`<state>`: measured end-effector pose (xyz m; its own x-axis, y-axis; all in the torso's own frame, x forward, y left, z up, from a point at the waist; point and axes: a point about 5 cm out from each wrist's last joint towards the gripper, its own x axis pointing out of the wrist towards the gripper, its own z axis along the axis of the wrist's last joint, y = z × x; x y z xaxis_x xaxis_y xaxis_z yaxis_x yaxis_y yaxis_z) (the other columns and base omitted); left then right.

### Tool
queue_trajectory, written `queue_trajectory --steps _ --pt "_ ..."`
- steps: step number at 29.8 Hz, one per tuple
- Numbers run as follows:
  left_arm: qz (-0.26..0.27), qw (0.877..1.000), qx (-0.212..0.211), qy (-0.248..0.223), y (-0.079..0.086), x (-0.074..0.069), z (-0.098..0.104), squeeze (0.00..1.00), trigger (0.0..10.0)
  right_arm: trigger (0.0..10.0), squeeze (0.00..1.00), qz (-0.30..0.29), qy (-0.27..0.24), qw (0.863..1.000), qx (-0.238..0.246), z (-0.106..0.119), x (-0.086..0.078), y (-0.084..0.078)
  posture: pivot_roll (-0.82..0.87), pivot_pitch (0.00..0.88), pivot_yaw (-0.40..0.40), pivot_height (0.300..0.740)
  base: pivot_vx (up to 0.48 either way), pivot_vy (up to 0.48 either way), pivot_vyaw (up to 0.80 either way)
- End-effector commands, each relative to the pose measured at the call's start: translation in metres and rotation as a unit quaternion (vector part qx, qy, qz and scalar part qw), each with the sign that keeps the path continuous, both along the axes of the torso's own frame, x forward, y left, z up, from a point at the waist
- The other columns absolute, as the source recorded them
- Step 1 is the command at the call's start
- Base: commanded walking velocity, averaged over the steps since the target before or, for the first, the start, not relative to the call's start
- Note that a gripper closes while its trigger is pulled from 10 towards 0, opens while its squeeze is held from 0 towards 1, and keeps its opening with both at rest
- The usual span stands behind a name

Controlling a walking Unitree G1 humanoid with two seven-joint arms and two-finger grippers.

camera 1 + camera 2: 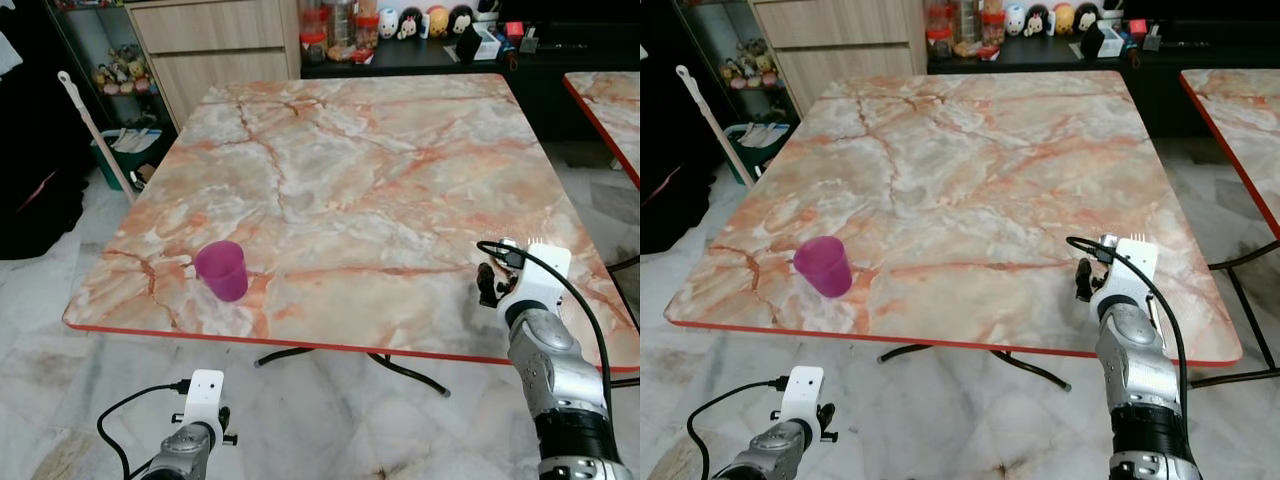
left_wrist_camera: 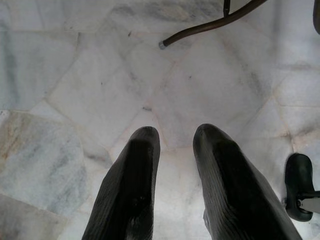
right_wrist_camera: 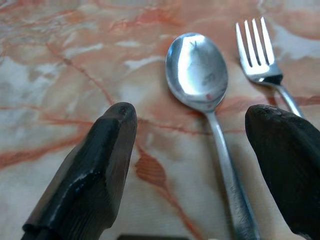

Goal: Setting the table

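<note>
Right wrist view: right gripper [image 3: 192, 150] fingers [image 3: 90, 170] wide apart, empty, spoon [image 3: 200, 75] between, fork [image 3: 260, 55] beside.

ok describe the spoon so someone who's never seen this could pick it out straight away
Start at the big orange-veined marble table and go to its near edge on the robot's right, where the right tool hovers open. Two pieces of silver cutlery lie side by side there on the marble. The spoon has the smooth oval bowl; its neighbour, the fork, ends in tines.
</note>
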<state>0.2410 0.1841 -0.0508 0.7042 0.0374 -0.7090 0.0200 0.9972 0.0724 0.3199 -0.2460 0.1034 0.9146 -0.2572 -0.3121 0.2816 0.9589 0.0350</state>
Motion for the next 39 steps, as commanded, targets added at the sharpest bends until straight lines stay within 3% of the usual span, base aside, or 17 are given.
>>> queue_trajectory --steps 1,19,20,21,39 --pt "-0.002 1.000 0.008 0.008 0.006 -0.002 -0.001 0.00 10.0 10.0 0.00 -0.005 -0.004 1.000 0.000 0.001 0.001 -0.003 -0.08 0.101 0.087 0.740 0.000 0.000 0.00" --pt "-0.005 1.000 0.007 0.010 0.006 -0.002 -0.001 0.00 10.0 10.0 0.00 -0.010 0.013 1.000 0.017 -0.014 0.000 -0.005 -0.07 0.105 0.089 0.740 0.000 0.000 0.00" --pt "-0.006 1.000 0.006 0.011 0.006 -0.002 -0.001 0.00 10.0 1.1 0.00 -0.007 0.014 1.000 0.018 -0.015 0.000 -0.004 -0.07 0.105 0.089 0.740 0.000 0.000 0.00" --pt "-0.006 1.000 0.006 0.012 0.006 -0.002 -0.001 0.00 10.0 0.0 0.00 -0.005 0.015 1.000 0.018 -0.016 0.000 -0.003 -0.07 0.105 0.089 0.740 0.000 0.000 0.00" --pt "-0.013 1.000 0.005 0.019 0.006 -0.003 -0.002 0.00 10.0 0.0 0.00 0.017 0.007 1.000 0.021 -0.015 0.002 0.002 -0.07 0.105 0.089 0.740 0.000 0.000 0.00"
